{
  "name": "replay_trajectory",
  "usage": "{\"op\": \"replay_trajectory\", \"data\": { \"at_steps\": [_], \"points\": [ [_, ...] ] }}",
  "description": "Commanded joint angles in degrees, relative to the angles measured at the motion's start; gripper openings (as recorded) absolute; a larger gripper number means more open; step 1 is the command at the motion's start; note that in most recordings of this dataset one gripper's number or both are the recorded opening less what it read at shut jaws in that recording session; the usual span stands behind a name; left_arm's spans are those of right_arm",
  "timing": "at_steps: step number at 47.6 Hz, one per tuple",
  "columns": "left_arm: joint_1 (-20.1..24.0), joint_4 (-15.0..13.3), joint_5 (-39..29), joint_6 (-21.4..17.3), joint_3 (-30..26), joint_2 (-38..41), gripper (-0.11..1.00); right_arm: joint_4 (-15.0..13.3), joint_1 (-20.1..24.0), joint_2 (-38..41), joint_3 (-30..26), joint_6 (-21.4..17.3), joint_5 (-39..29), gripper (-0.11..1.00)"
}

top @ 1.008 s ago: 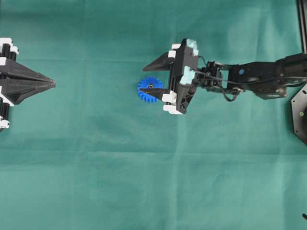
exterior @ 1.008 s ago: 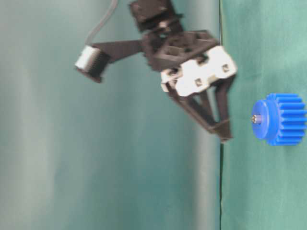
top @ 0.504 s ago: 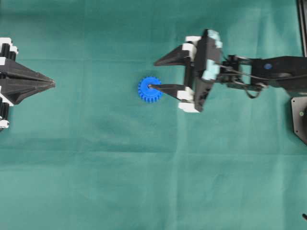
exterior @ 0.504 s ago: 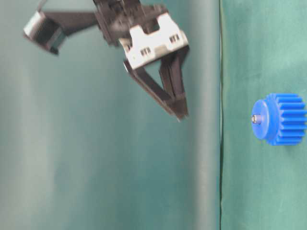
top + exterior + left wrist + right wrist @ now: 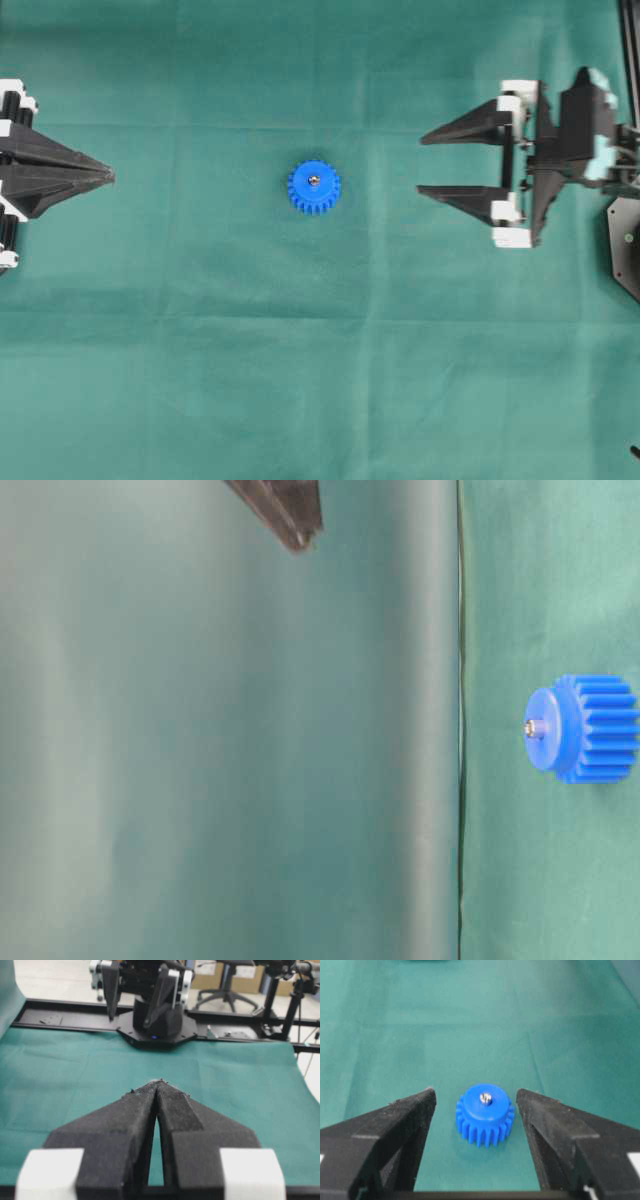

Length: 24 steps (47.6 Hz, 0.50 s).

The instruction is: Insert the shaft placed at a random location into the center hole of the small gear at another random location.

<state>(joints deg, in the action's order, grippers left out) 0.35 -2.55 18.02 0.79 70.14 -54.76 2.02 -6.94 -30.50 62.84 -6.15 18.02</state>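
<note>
We open on the green cloth (image 5: 200,380), spread wide and flat across the whole work surface, a soft bed that keeps small parts from rolling. On the right, our right gripper (image 5: 432,163) hangs well apart from the work, its jaws spread wide and carrying nothing; from its own camera we see the two dark fingers (image 5: 395,1125) framing the part with clear gaps on both sides, touching neither. Over on the far left, our left gripper (image 5: 108,176) sits parked with its jaws pressed together to a point, empty, out of the way (we judge it has no part to play just now).

Then the small gear (image 5: 314,187), bright blue, lying flat on the cloth near the middle, hub up. And the smallest of all: the shaft (image 5: 485,1098), its shiny end poking up out of the center hole (image 5: 314,181), upright and plainly seated in the hub. From table level the silvery tip (image 5: 531,728) stands just proud of the hub face. We would call the insertion done.
</note>
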Motion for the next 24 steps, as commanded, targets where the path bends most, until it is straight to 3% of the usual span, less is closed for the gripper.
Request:
{"op": "replay_trajectory", "data": {
  "at_steps": [1, 24],
  "points": [
    [0.1, -0.1, 0.3, -0.1, -0.5, 0.2, -0.01, 0.1, 0.2, -2.5, 0.3, -0.1, -0.5, 0.83],
    [0.1, -0.1, 0.3, -0.1, -0.4, 0.2, -0.01, -0.1, 0.2, -2.7, 0.5, 0.0, -0.8, 0.82]
  ]
}}
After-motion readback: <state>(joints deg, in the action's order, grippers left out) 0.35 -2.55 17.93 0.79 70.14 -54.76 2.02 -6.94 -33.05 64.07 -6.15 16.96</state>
